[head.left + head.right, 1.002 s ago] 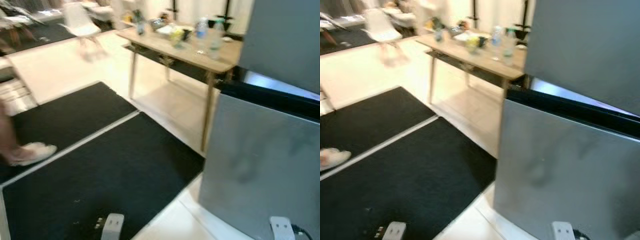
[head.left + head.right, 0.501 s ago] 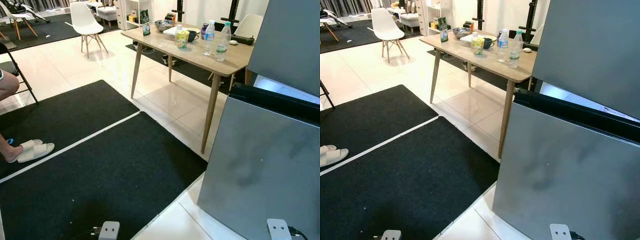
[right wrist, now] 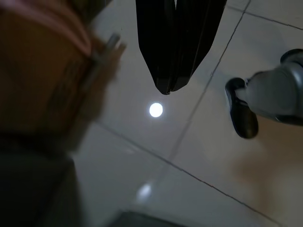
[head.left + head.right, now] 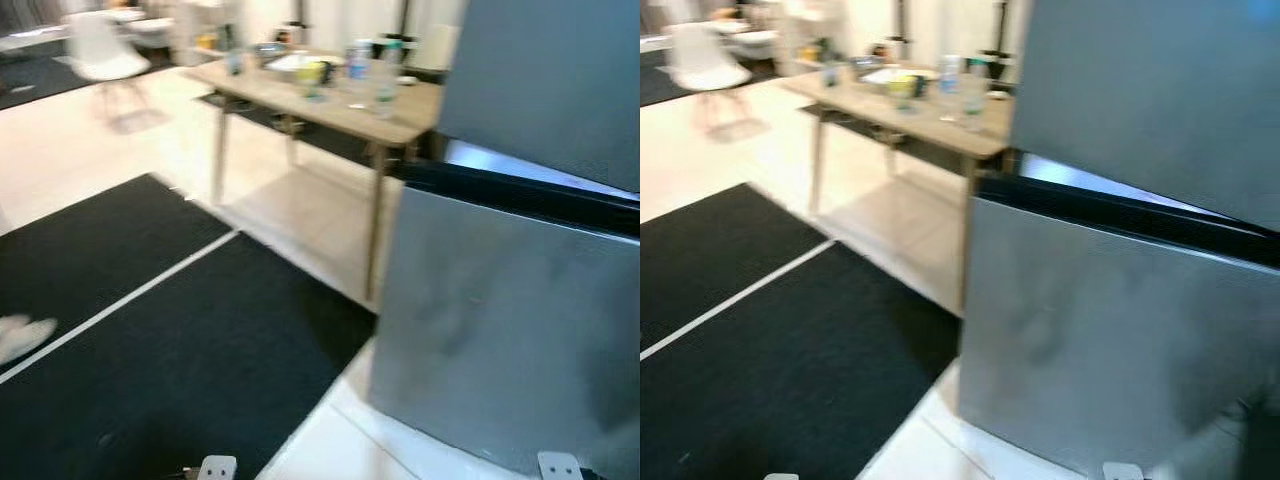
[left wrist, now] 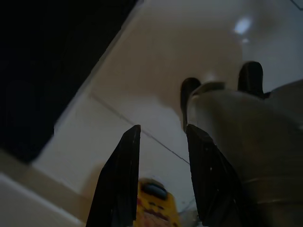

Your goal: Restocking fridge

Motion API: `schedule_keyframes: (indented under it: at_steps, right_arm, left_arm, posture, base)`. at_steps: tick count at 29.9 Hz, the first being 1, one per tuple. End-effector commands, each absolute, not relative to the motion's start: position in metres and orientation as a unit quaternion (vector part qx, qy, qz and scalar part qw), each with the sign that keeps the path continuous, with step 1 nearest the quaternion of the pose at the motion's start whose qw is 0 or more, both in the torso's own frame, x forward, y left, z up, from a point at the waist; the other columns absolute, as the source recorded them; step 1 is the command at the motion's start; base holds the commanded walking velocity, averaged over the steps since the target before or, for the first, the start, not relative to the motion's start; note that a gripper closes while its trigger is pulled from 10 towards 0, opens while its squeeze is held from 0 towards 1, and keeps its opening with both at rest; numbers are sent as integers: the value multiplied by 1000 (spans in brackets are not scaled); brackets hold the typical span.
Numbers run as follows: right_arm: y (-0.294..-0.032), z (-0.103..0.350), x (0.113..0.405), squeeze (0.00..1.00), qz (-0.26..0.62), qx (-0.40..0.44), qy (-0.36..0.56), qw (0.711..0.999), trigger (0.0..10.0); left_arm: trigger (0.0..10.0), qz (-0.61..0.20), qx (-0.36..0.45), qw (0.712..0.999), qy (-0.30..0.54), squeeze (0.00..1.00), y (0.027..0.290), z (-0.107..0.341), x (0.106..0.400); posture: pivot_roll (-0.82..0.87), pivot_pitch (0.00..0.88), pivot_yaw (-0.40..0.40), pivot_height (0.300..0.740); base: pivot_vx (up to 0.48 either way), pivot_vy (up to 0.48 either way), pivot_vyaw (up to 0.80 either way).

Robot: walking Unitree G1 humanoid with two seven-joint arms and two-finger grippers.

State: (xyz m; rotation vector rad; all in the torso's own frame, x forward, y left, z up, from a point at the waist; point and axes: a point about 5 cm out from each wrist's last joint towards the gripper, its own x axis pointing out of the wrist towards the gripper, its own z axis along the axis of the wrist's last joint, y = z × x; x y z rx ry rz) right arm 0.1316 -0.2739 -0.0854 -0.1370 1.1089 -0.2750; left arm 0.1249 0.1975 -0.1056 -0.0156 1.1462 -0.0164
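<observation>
Robot on its feet beside the fridge (image 4: 500, 320), head views blurred, so it is likely mid-step or turning. Fridge is a grey two-door unit at the robot's right; a dark gap with a pale strip shows between the upper and lower doors, which may mean the lower one stands slightly out. Cannot be sure.

Wooden table (image 4: 330, 100) stands just beyond the fridge, carrying bottles (image 4: 370, 72), a cup and a bowl, all too smeared to sort. These look like the stock to be loaded. Black mats (image 4: 170, 340) cover the floor to the left, white tile between them and the fridge. A white chair (image 4: 95, 50) sits far back.

Left gripper (image 5: 161, 189) hangs low over the tile, fingers spread apart, with something yellow (image 5: 154, 208) between them near their base; whether it is held or merely part of the view I cannot tell. Right gripper (image 3: 173, 71) points down at the tile with its fingers pressed together, holding nothing visible.

Judgement: this is the approach stage, nothing stocked yet. To do it well, the robot should settle its stance before reaching, square up to the table's near edge, and take one bottle upright by the body, keeping clear of the table leg and fridge corner.
</observation>
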Motion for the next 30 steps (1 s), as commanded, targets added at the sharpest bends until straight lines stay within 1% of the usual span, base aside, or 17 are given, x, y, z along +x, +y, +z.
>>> schedule_keyframes:
  at_steps: [1, 2, 25, 30]
  right_arm:
    - [-271, -86, 131, 0, -130, -63, 526, 838, 10000]
    - [-271, -86, 131, 0, -130, -63, 526, 838, 10000]
    - [-265, -87, 135, 0, -110, -75, 521, 843, 10000]
    - [-264, -88, 135, 0, -101, -78, 524, 842, 10000]
  left_arm:
    - [10000, -9, -7, 844, 536, 0, 198, -105, 127]
    - [10000, -9, -7, 844, 536, 0, 198, -105, 127]
    - [10000, -23, -14, 845, 534, 0, 193, -105, 126]
    - [10000, -20, -15, 841, 540, 0, 192, -107, 120]
  posture:
    - [-22, 0, -4, 740]
    - [-22, 0, -4, 740]
    - [-44, 0, -11, 740]
    - [-38, 0, -19, 740]
  base:
    - [0, 0, -800]
    - [0, 0, -800]
    - [0, 0, 0]
    - [0, 0, 0]
